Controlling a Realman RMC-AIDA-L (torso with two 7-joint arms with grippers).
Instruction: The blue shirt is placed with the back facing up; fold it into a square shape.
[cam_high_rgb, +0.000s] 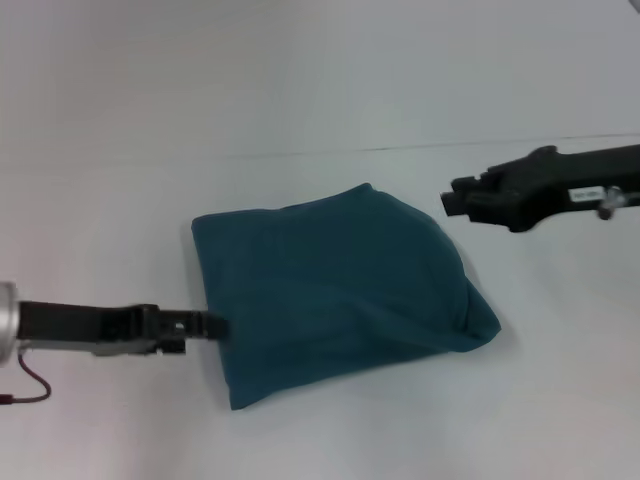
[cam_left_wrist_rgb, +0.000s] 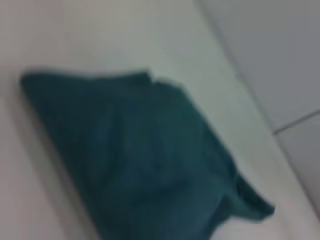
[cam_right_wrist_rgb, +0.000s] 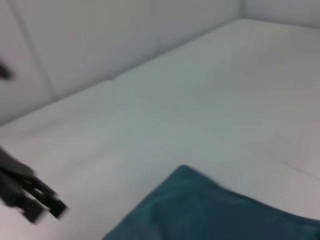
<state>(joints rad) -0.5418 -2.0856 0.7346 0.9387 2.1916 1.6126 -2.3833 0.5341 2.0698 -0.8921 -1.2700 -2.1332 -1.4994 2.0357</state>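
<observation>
The blue shirt (cam_high_rgb: 335, 290) lies folded into a rough, rumpled square in the middle of the white table. It also shows in the left wrist view (cam_left_wrist_rgb: 135, 160) and, at one corner, in the right wrist view (cam_right_wrist_rgb: 215, 215). My left gripper (cam_high_rgb: 218, 325) is low at the shirt's left edge and points at it. It is open and does not hold the fabric. It shows far off in the right wrist view (cam_right_wrist_rgb: 37, 200). My right gripper (cam_high_rgb: 450, 201) hovers to the right of the shirt's far right corner, apart from it.
The white table (cam_high_rgb: 320, 100) spreads on all sides of the shirt, with a thin seam line (cam_high_rgb: 500, 145) across its far part. A red cable (cam_high_rgb: 25, 392) hangs under the left arm near the left edge.
</observation>
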